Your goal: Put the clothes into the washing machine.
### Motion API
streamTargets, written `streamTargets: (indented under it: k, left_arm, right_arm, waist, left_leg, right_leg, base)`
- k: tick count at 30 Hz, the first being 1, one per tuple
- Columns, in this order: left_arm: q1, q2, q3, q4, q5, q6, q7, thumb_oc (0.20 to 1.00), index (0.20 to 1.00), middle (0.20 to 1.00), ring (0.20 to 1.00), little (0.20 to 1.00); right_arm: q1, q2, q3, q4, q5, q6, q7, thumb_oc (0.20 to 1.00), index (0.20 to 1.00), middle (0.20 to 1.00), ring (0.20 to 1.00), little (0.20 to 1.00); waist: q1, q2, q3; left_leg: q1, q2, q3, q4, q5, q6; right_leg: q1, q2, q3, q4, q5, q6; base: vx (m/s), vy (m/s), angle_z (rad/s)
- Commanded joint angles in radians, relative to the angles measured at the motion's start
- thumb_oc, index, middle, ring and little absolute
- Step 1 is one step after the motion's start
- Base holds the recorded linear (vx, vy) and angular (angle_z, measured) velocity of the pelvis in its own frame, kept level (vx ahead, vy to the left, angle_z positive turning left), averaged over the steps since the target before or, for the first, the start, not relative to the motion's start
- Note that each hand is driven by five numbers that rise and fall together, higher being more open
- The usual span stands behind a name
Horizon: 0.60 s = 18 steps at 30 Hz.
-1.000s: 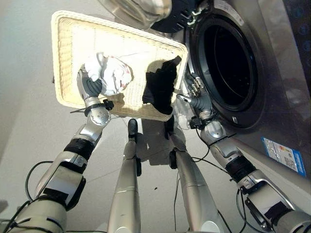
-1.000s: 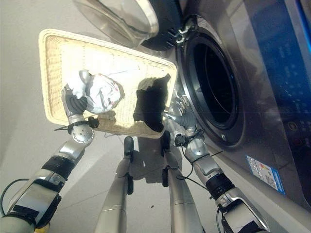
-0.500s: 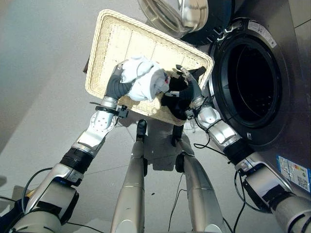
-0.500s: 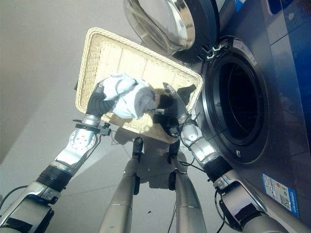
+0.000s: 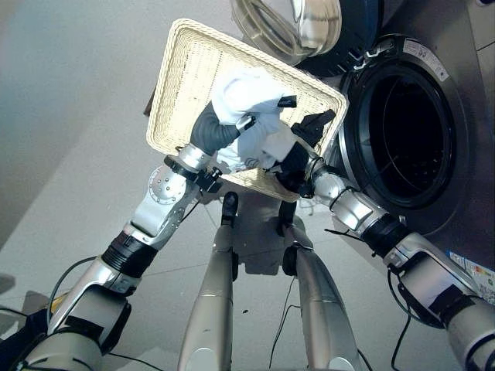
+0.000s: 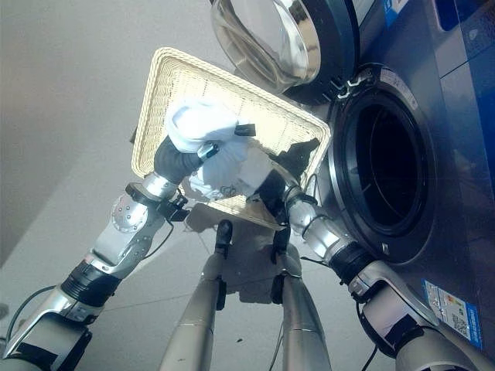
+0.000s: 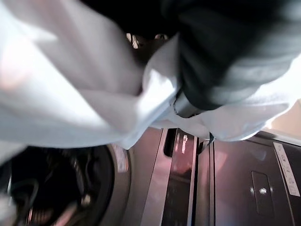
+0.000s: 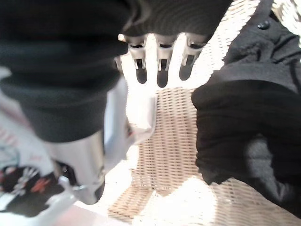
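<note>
White garment (image 5: 246, 91): bunched in the left hand (image 5: 220, 131), held above the basket in the upper middle of the left eye view; a further fold of white cloth with a small print hangs below it, towards the right hand.
Left hand: its dark cover shows under the cloth, and one dark fingertip sticks out at the bundle's right edge; the fingers are wrapped round the white cloth (in the left wrist view the cloth drapes over most of the hand).
Dark garment (image 5: 309, 131): lies in the basket's corner nearest the machine, right of centre in the left eye view.
Right hand (image 5: 292, 166): low at the basket's near edge, just beside the dark garment; in the right wrist view its fingers (image 8: 160, 59) reach out straight over the wicker, with dark cloth close by on one side, holding nothing.
Basket (image 5: 186, 69): pale wicker, rectangular, upper middle of the frame, left of the washing machine.
Washing machine (image 5: 464, 185): at the right edge, its round drum opening (image 5: 406, 127) dark, its glass door (image 5: 298, 27) swung open at the top of the frame.
</note>
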Motion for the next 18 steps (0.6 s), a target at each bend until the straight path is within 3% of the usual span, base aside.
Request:
streamTargets:
  k: [1,6,12,15,18]
  left_arm:
    - [-0.039,-0.1,0.009,-0.117,-0.103,0.027,-0.109,0.2,0.2,0.2,0.2,0.2]
    - [-0.036,-0.137,-0.028,-0.125,-0.127,0.077,-0.099,0.2,0.2,0.2,0.2,0.2]
    - [0.005,-0.149,-0.041,-0.054,-0.001,0.044,0.038,0.2,0.2,0.2,0.2,0.2]
    - [0.044,-0.13,-0.024,-0.01,0.045,0.008,0.151,0.2,0.2,0.2,0.2,0.2]
    - [0.083,-0.128,-0.009,0.026,0.058,-0.02,0.197,0.2,0.2,0.2,0.2,0.2]
  right_arm:
    - [-0.041,0.009,0.011,-0.045,0.008,-0.016,0.034,1.0,1.0,1.0,1.0,1.0]
    - [-0.029,0.035,0.014,-0.069,0.139,-0.064,0.03,1.0,1.0,1.0,1.0,1.0]
    - [0.058,0.109,-0.051,-0.159,0.438,-0.127,0.081,1.0,1.0,1.0,1.0,1.0]
    - [0.111,0.115,-0.071,-0.22,0.56,-0.112,0.171,1.0,1.0,1.0,1.0,1.0]
    - [0.151,0.117,-0.071,-0.26,0.636,-0.062,0.266,1.0,1.0,1.0,1.0,1.0]
  waist:
    - [-0.026,0.086,-0.017]
    - [-0.035,0.088,-0.017]
    - [-0.046,0.082,-0.017]
    - [-0.049,0.076,-0.017]
    - [-0.05,0.072,-0.017]
  left_leg:
    - [0.009,-0.086,0.094,0.027,-0.061,0.054]
    - [0.018,-0.091,0.097,0.038,-0.074,0.06]
    - [0.014,-0.095,0.105,0.055,-0.083,0.059]
    - [0.0,-0.094,0.112,0.068,-0.081,0.059]
    - [-0.001,-0.094,0.117,0.082,-0.093,0.06]
  right_leg:
    - [0.035,0.021,0.019,-0.029,-0.014,0.108]
    - [0.039,0.02,0.028,-0.02,-0.022,0.108]
    - [0.038,0.017,0.026,-0.027,-0.018,0.111]
    - [0.029,0.013,0.019,-0.028,-0.012,0.111]
    - [0.028,0.011,0.014,-0.018,-0.022,0.111]
  base:
    - [0.02,0.039,0.0]
    - [0.03,0.035,0.0]
    - [0.02,0.045,-0.07]
    - [0.03,0.038,-0.14]
    - [0.03,-0.003,-0.17]
